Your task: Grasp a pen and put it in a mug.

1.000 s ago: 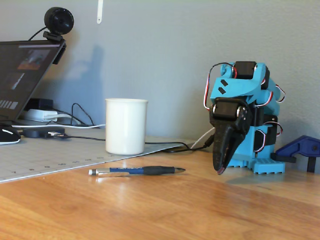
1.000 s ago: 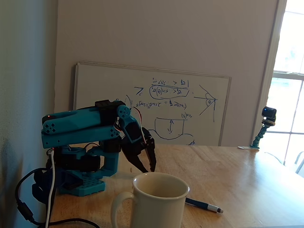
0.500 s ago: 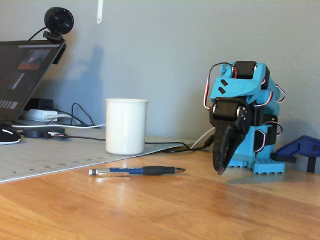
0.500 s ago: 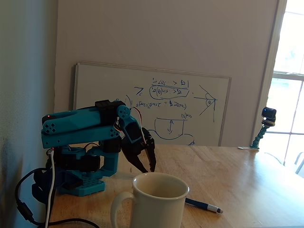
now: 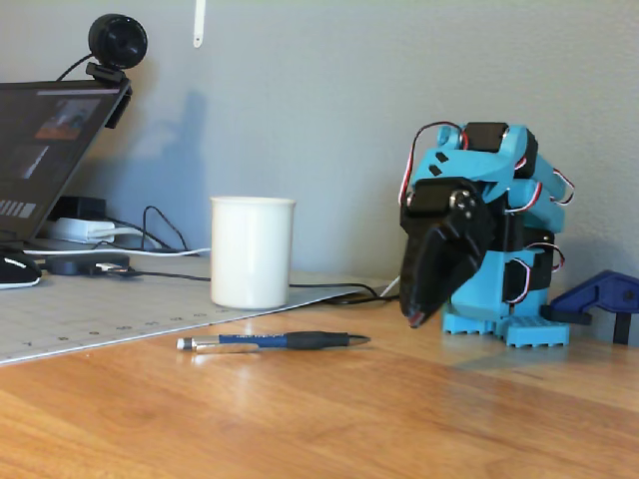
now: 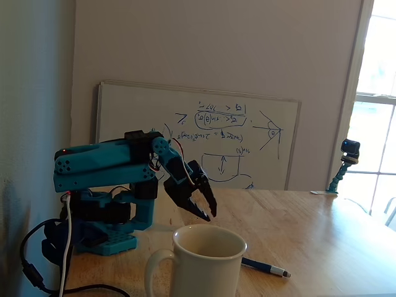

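Observation:
A blue and black pen (image 5: 270,341) lies flat on the wooden table in front of a white mug (image 5: 252,251), which stands upright on a grey mat. In the other fixed view the mug (image 6: 201,260) is close in the foreground, and the pen (image 6: 266,267) lies just behind it to the right. My gripper (image 5: 414,317) hangs tip-down from the folded blue arm, right of the pen and above the table. Its jaws look shut and hold nothing. In the other fixed view the gripper (image 6: 207,213) sits behind the mug.
A grey cutting mat (image 5: 90,314) covers the left of the table, with a laptop (image 5: 45,150), a webcam (image 5: 115,45) and cables (image 5: 329,291). A blue clamp (image 5: 604,299) sits right of the arm's base. A whiteboard (image 6: 124,111) leans on the wall, and a small camera on a stalk (image 6: 348,154) stands at the far edge.

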### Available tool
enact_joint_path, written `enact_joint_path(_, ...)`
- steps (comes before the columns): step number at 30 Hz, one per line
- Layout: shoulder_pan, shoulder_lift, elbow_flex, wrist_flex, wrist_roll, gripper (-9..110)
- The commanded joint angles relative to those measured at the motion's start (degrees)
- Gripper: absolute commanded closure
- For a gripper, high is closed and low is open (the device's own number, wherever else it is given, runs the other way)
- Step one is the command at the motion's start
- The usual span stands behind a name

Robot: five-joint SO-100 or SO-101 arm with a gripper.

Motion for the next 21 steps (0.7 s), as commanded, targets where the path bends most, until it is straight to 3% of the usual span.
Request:
enact_joint_path(1,4.48,-1.67,-4.83,-7.12,13.27,97)
enact_joint_path(11,18.54,-12.39,-8.09,-10.99,41.31,81)
enact_joint_path(21,23.91,-27.25,-12.3,-11.87,74.27,78)
